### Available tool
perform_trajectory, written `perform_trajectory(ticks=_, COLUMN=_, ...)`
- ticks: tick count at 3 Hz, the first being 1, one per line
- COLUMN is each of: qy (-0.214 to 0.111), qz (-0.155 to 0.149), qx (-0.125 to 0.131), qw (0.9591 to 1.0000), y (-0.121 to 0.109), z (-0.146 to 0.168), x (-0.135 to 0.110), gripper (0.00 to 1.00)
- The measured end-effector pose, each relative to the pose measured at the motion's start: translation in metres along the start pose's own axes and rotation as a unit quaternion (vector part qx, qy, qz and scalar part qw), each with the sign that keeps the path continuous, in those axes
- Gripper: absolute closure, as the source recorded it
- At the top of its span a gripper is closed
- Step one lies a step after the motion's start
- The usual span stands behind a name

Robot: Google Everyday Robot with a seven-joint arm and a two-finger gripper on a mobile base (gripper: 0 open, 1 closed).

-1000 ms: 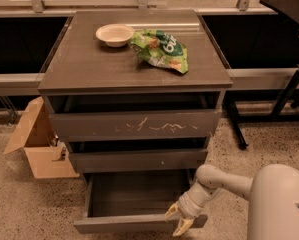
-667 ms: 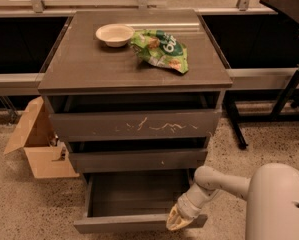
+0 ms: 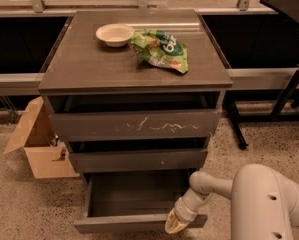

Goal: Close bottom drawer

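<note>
The bottom drawer (image 3: 134,199) of the dark grey-brown cabinet stands pulled out, its wide shallow box empty inside. Its slim plain front (image 3: 119,225) faces me at the lower edge of the camera view. My gripper (image 3: 175,224) sits at the right end of that front, its pale yellow tips before the front's outer face, near its lower edge. The white arm (image 3: 211,186) reaches to it from the lower right. Above are the middle front with a small pale speck (image 3: 138,160) and the taller scratched front (image 3: 134,125).
On the cabinet top (image 3: 89,64) stand a white bowl (image 3: 114,34) and a green snack bag (image 3: 161,49). An open cardboard box (image 3: 36,139) sits on the floor to the left. A black table leg (image 3: 284,96) stands to the right.
My gripper has moved slightly left and down along the drawer front's right end. The drawer stays pulled out about as far as before.
</note>
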State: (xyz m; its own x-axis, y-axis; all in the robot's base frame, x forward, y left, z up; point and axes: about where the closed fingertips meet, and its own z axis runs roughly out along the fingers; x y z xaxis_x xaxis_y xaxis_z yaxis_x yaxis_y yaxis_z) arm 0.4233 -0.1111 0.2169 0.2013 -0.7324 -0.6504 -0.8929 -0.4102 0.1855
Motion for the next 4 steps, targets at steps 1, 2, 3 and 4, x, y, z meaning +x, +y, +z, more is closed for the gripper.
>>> perform_trajectory(ticks=1, qy=0.005, qz=0.018, qx=0.011, qw=0.9998, y=-0.009, z=0.016, x=0.012, gripper=0.97)
perform_trajectory(ticks=2, qy=0.006, qz=0.025, qx=0.024, qw=0.9994, y=-0.017, z=0.019, x=0.015, gripper=0.75)
perform_trajectory(ticks=3, qy=0.006, qz=0.025, qx=0.025, qw=0.9994, y=-0.017, z=0.017, x=0.013, gripper=0.51)
perform_trajectory(ticks=4, qy=0.005, qz=0.019, qx=0.039, qw=0.9991, y=-0.028, z=0.013, x=0.016, gripper=0.28)
